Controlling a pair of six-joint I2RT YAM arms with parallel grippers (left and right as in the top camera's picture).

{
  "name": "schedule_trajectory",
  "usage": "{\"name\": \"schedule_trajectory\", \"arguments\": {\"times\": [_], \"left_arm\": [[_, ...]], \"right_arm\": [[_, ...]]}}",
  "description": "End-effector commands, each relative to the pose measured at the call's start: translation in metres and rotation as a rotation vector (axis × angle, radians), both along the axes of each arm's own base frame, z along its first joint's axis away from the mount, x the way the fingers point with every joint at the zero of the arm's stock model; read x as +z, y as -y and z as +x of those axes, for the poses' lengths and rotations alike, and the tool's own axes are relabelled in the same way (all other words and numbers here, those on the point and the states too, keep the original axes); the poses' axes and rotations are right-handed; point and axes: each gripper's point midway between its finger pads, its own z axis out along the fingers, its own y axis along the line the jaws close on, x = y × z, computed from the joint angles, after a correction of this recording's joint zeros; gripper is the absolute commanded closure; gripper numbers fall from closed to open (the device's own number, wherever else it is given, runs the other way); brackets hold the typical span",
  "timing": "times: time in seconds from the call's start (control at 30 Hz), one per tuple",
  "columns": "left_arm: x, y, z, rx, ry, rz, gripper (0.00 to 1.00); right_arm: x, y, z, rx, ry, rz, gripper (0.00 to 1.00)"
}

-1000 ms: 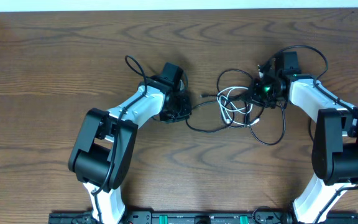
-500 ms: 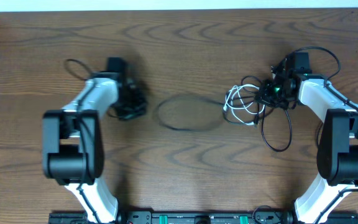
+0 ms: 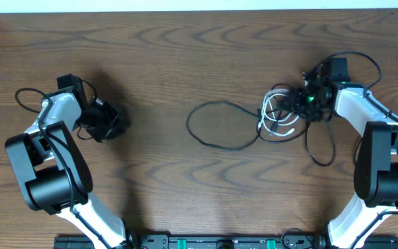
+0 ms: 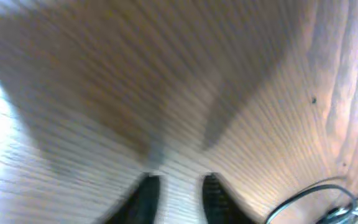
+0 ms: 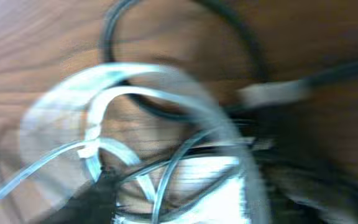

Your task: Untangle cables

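left hand [image 4: 179, 190] fingers apart, empty | right hand [image 3: 298, 104] at white cable [image 3: 275, 114], grip: cannot tell | black cable [image 3: 188, 125] looped alongside

A dark brown table [image 3: 185, 200] with wavy wood grain fills the view; a pale strip [image 3: 185, 5] borders its far edge.

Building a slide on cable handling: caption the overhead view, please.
Right gripper at the coiled white cable; black cable loops toward table centre; left gripper far off at left.
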Motion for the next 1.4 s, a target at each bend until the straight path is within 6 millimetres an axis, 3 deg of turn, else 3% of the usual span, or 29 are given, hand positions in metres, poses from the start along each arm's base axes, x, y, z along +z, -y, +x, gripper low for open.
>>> {"name": "schedule_trajectory", "arguments": {"times": [0.0,0.17,0.27,0.47,0.5,0.63,0.87,1.03,1.17,1.27,1.3,1.37], "left_arm": [[0.0,0.014,-0.002,-0.074,0.009,0.003,0.53],[-0.005,0.023,-0.001,-0.135,0.001,0.074,0.44],[-0.006,0.031,0.006,-0.169,0.027,0.101,0.44],[-0.004,0.052,0.026,-0.233,0.12,0.121,0.42],[-0.003,0.058,0.032,-0.248,0.148,0.126,0.39],[-0.001,0.066,0.046,-0.27,0.212,0.138,0.37],[-0.001,0.063,0.054,-0.269,0.237,0.174,0.37],[-0.001,0.063,0.054,-0.252,0.23,0.169,0.36],[-0.001,0.063,0.054,-0.248,0.229,0.168,0.36],[0.0,0.063,0.054,-0.249,0.23,0.164,0.36],[0.0,0.063,0.054,-0.249,0.23,0.164,0.36],[0.0,0.063,0.054,-0.249,0.23,0.164,0.36]], "right_arm": [[0.038,-0.02,0.003,0.113,0.108,0.122,0.23],[0.086,-0.024,-0.005,0.195,0.228,0.08,0.22],[0.1,-0.025,-0.008,0.209,0.265,0.017,0.21],[0.093,-0.038,-0.012,0.25,0.258,-0.108,0.21],[0.089,-0.042,-0.013,0.254,0.251,-0.161,0.14],[0.083,-0.047,-0.012,0.208,0.24,-0.283,0.11],[0.065,-0.073,-0.017,0.215,0.21,-0.346,0.18],[0.036,-0.083,-0.017,0.249,0.183,-0.419,0.34],[0.017,-0.087,-0.012,0.257,0.171,-0.427,0.57],[0.009,-0.088,-0.009,0.256,0.169,-0.428,0.8],[0.008,-0.088,-0.009,0.257,0.168,-0.428,0.94],[0.014,-0.092,-0.009,0.249,0.174,-0.397,0.99]]}}
